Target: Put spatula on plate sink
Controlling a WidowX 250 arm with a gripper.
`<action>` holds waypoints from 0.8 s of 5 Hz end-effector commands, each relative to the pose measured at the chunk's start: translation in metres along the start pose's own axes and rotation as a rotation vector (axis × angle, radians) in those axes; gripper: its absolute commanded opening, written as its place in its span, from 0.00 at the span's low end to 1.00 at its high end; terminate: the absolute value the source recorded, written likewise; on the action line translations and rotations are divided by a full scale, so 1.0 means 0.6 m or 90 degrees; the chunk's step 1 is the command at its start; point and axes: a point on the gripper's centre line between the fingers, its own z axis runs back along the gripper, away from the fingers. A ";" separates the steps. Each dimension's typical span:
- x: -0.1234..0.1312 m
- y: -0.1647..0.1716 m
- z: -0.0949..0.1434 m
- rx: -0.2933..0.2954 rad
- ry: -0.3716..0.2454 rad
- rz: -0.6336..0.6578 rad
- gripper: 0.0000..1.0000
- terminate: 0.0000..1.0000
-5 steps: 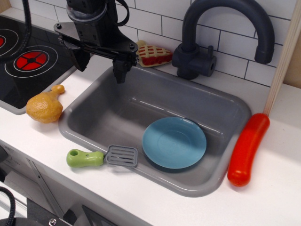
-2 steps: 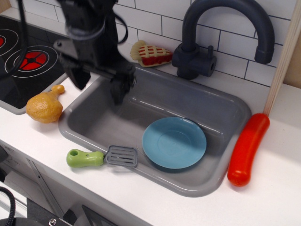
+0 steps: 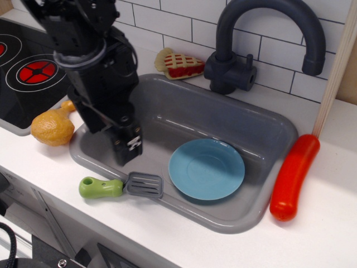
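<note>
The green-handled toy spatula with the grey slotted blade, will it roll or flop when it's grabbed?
The green-handled grey-bladed toy spatula looks like stiff moulded plastic, so probably no flop. Its flat blade should stop rolling. Lying across the grey plastic sink rim, it might tip in if nudged.

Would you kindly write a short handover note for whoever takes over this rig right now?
Pincer: high over the sink's front-left corner, well above the spatula, holding nothing; whether it is open or shut cannot be told from this view.
Spatula: lying across the front rim of the sink, green handle on the counter, grey blade on the rim.
Plate: flat on the sink floor, nothing on it.
Done: only the approach toward the spatula.
Left: grasp the spatula, lift it, carry it right to the plate, release.
</note>
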 end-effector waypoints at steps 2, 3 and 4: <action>-0.019 0.000 -0.013 -0.012 0.028 -0.144 1.00 0.00; -0.028 0.000 -0.024 -0.009 0.026 -0.152 1.00 0.00; -0.035 0.008 -0.049 0.006 0.025 -0.154 1.00 0.00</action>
